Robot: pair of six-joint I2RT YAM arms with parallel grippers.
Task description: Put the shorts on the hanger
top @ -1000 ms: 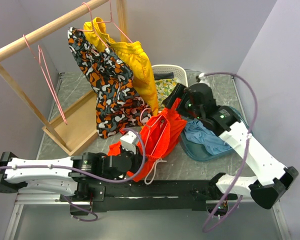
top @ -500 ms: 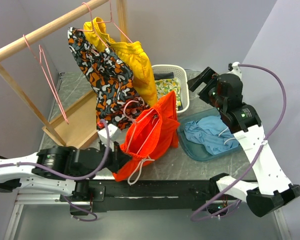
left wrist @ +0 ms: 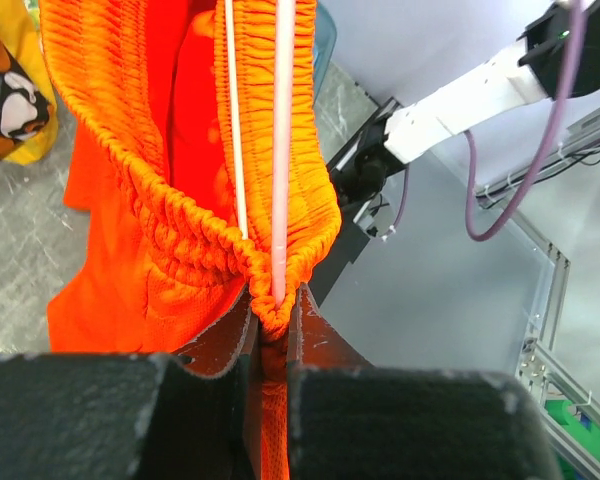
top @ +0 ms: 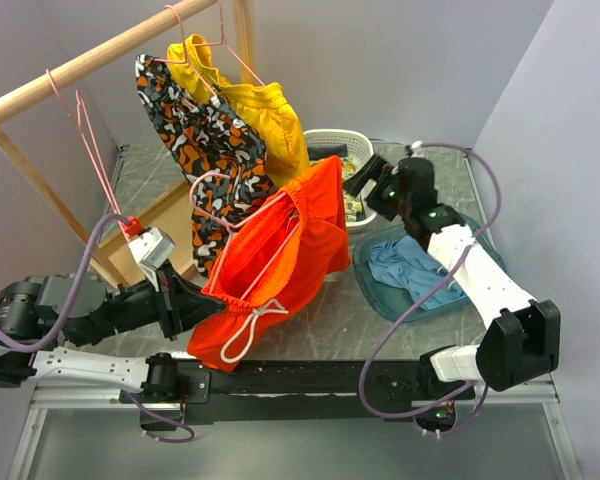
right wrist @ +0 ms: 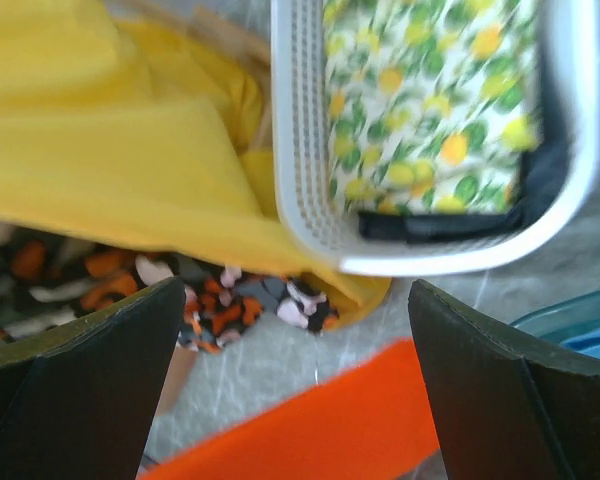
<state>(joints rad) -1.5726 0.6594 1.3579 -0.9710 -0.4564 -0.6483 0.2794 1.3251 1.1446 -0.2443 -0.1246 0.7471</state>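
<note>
The left gripper (left wrist: 270, 322) is pinched shut on the gathered waistband of the shorts (top: 285, 245) and the hanger (left wrist: 283, 150) wire together; in the top view the shorts stretch from it toward 1 o'clock, lifted over the table (top: 380, 330); plain orange-red, white cord (top: 248, 325) looping at the waist; the right gripper (right wrist: 295, 335) is spread wide, empty, near their upper hem at 3 o'clock.

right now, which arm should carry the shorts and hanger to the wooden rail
Left: the left gripper is shut on the waistband of the orange-red shorts, pink hanger wire threaded through; the right gripper hangs open by the white basket.
</note>
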